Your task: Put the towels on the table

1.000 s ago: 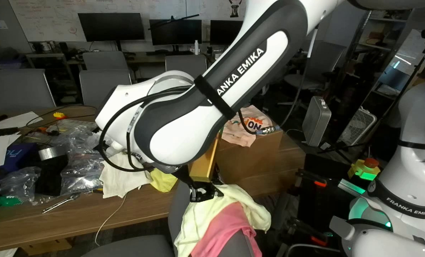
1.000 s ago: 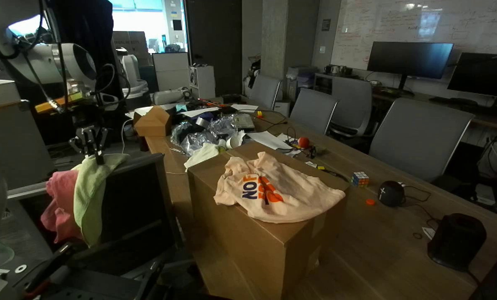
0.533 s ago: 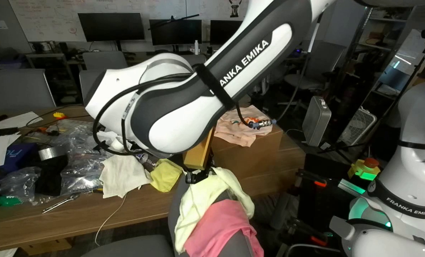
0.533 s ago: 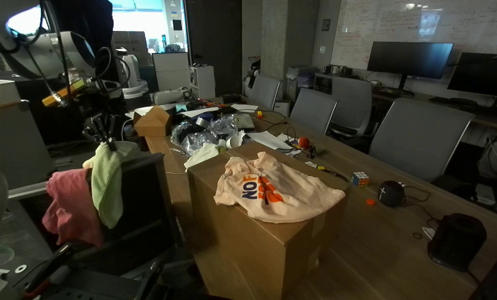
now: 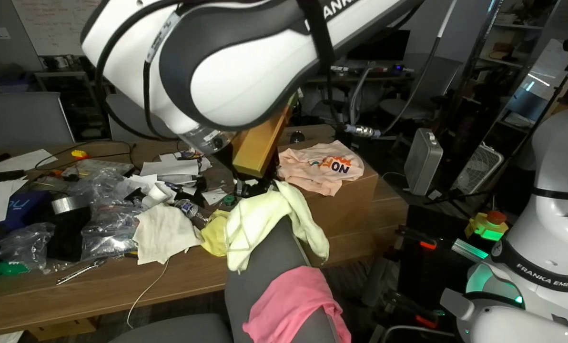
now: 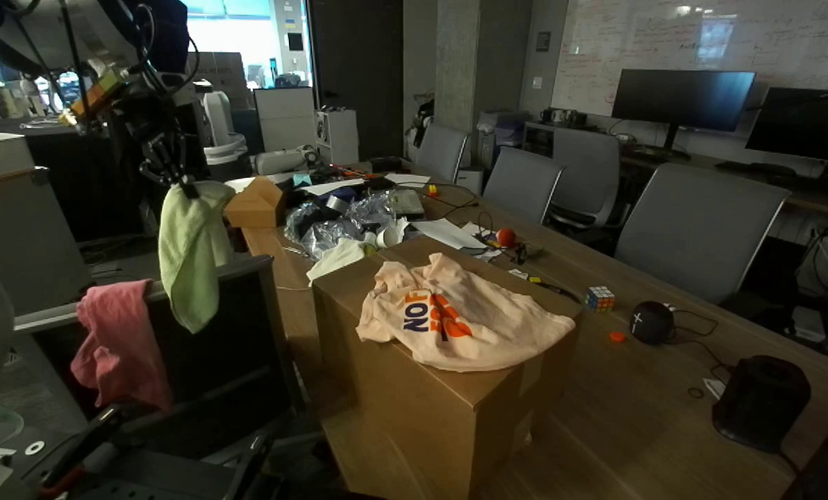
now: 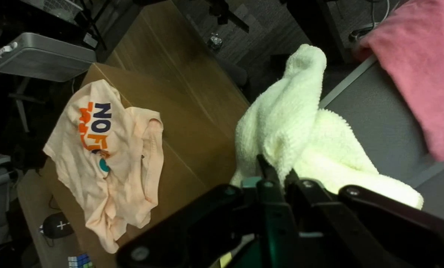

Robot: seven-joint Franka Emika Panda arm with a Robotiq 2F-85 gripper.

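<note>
Gripper (image 7: 278,173) and pale yellow-green towel (image 6: 190,267) are joined: the jaws are pinched together on a fold of it, and the rest hangs in loose folds at the top of the near gray chair (image 5: 274,259). Its ends drop on either side of the chair's upper edge; whether it touches the chair, I can't tell from here. Over the same chair, apart from the yellow-green one and to its left in an exterior view, a bright pink towel (image 6: 119,340) is draped.

To the right of that chair, seen from the same spot, a brown cardboard box (image 6: 414,410) stands on the long wooden tabletop (image 6: 650,423). On top of the box lies a peach-pink T-shirt (image 6: 504,312), rumpled, its dark blue and orange lettering facing up, a little of it spilling over an edge.

Right of the box sit a puzzle cube (image 6: 600,298) and a small round black object (image 6: 652,325), with a taller black object (image 6: 760,403) nearer me. Beyond the box, toward the far end, crumpled clear plastic (image 6: 327,242) is heaped on the tabletop. A cream-white cloth (image 5: 167,236) lies close to the tabletop's near edge in an exterior view, with a small bright yellow cloth (image 5: 216,236) just to its right. The white and dark robot arm (image 5: 250,76) stretches overhead from the right.
</note>
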